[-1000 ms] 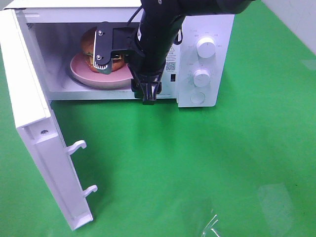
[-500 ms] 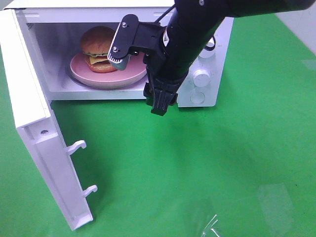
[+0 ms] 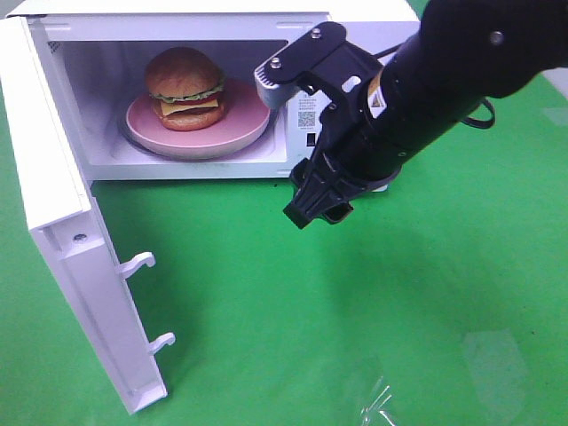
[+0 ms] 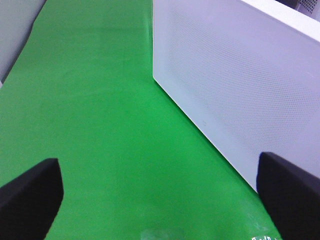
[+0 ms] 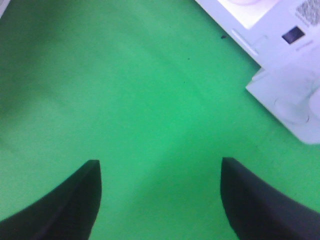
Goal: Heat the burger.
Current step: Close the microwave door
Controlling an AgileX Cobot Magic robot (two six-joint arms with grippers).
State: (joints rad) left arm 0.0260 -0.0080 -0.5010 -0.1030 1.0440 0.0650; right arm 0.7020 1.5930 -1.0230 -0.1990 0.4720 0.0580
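Plainly empty, right end effector (image 5: 159, 167) agape, left end effector (image 4: 157, 167) spread wide, touching nothing

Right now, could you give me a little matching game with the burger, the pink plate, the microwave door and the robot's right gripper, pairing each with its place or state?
Things:
1. burger
2. pink plate
3. microwave door
4. right gripper

Places or states:
A. swung wide open
B. open and empty, above the green cloth
C. sitting on the pink plate
D. inside the microwave, under the burger

Pairs: 1-C, 2-D, 3-A, 4-B
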